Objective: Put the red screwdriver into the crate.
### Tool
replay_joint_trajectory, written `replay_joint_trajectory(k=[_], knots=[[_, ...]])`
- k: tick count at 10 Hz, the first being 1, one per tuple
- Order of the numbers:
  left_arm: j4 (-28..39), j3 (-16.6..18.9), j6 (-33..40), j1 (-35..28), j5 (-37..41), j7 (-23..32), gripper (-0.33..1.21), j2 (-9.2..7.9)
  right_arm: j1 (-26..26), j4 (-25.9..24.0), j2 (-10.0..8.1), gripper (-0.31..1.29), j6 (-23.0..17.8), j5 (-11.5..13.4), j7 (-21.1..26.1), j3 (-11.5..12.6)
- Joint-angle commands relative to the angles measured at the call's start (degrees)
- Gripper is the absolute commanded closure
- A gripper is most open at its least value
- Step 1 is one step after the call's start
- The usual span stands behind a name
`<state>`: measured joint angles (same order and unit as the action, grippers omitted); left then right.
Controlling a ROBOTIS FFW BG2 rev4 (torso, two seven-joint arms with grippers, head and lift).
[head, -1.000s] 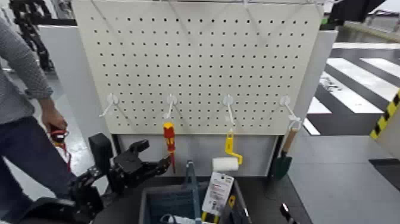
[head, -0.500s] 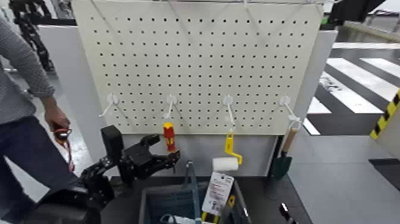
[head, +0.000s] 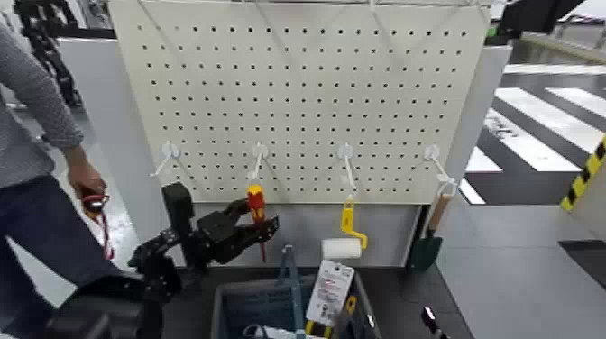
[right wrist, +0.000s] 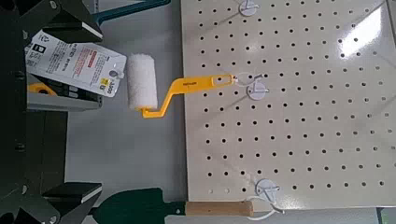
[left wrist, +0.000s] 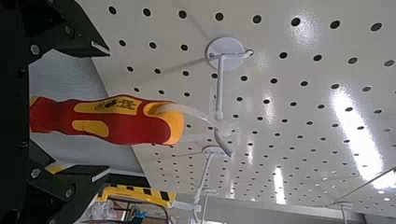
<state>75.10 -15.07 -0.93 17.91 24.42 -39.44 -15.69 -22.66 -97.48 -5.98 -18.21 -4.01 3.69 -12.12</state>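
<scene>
The red screwdriver (head: 256,204) hangs shaft down from a hook on the pegboard (head: 307,90). My left gripper (head: 253,219) has reached to it from the left. In the left wrist view the red and yellow handle (left wrist: 103,119) lies between the two black fingers (left wrist: 65,33), with a gap on each side, so my left gripper (left wrist: 93,112) is open around it without touching. The dark grey crate (head: 236,305) with its tall centre handle (head: 290,270) stands directly below. My right gripper (right wrist: 84,112) is open, holds nothing, and stays low at the right.
A yellow-handled paint roller (head: 344,242) and a green trowel (head: 429,236) hang on hooks to the right. A white packet (head: 330,288) stands in the crate. A person (head: 36,171) stands close at the left holding something red. One hook (head: 168,155) is bare.
My left arm moved right, from the left of the screwdriver to having its fingers on either side of the handle. The jaws have narrowed. The person's hand shifted slightly.
</scene>
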Motion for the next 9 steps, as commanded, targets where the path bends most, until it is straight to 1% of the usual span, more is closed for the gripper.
replay_joint_trajectory(k=[1,2,3,9], knots=[[-1.27,-0.92,-0.65,0.90,0.37,-0.64,0.91,0.22,0.07,0.10,0.00,0.17,-0.16,-0.12,0.00,-0.09],[-1.27,-1.10,-0.91,0.90,0.37,-0.72,0.99,0.22,0.07,0.10,0.00,0.17,-0.16,-0.12,0.00,-0.01],[-1.18,-1.10,-0.83,0.82,0.63,-0.64,1.20,0.31,0.07,0.10,0.00,0.17,-0.16,-0.20,0.00,-0.01],[-1.18,-0.92,-1.09,0.38,1.24,-0.90,1.19,0.39,0.07,0.27,0.00,0.17,-0.25,-0.20,0.00,-0.01]])
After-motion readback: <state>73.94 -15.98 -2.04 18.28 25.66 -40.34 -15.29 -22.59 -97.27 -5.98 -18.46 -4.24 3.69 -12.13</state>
